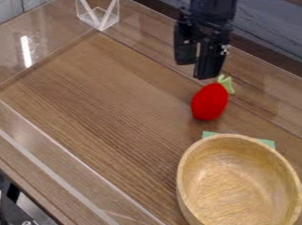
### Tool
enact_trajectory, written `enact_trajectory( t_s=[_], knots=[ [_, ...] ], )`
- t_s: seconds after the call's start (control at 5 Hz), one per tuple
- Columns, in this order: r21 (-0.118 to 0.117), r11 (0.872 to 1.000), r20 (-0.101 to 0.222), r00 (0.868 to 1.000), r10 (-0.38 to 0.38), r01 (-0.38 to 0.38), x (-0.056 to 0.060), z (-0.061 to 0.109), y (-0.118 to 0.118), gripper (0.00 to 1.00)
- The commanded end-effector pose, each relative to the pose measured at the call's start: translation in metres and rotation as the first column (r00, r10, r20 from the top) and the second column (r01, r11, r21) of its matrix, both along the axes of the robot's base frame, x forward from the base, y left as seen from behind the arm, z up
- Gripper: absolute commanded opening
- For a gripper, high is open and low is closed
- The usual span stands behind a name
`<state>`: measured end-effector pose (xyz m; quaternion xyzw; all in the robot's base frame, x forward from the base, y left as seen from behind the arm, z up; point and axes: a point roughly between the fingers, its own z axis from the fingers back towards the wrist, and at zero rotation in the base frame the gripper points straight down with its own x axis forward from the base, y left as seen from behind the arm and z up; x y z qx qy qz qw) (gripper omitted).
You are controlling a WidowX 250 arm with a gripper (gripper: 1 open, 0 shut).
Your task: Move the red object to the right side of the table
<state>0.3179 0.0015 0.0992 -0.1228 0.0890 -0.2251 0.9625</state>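
The red object (pixel 211 101), a small glossy red toy fruit with a green leafy top, lies on the brown wood-grain table (pixel 114 111) toward its right side. My gripper (pixel 198 61) hangs just behind and to the left of it, pointing steeply down, clear of the fruit. Its dark fingers stand open with nothing between them.
A round light wooden bowl (pixel 239 190) sits at the front right on a pale green mat, close in front of the fruit. Low clear acrylic walls (pixel 40 44) edge the table. A small clear stand (pixel 96 12) is at the back left corner.
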Motion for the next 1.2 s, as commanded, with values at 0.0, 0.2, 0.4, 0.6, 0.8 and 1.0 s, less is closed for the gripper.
enact_trajectory(
  t_s=[0.0,0.2,0.4,0.6,0.8,1.0],
  knots=[
    [0.001,1.0,0.061,0.998,-0.002,0.002,0.007,0.003,0.003,1.0],
    [0.001,1.0,0.067,0.998,-0.016,0.016,0.012,-0.009,0.002,1.0],
    [0.001,0.999,0.073,0.996,0.046,-0.046,0.016,-0.006,-0.017,1.0],
    [0.0,0.994,0.079,0.991,0.106,-0.106,0.019,0.0,-0.035,1.0],
    [-0.007,0.992,0.095,0.988,0.125,-0.125,0.024,0.0,-0.04,1.0],
    [-0.015,0.988,0.119,0.981,0.154,-0.153,0.028,0.004,-0.04,1.0]
  ],
)
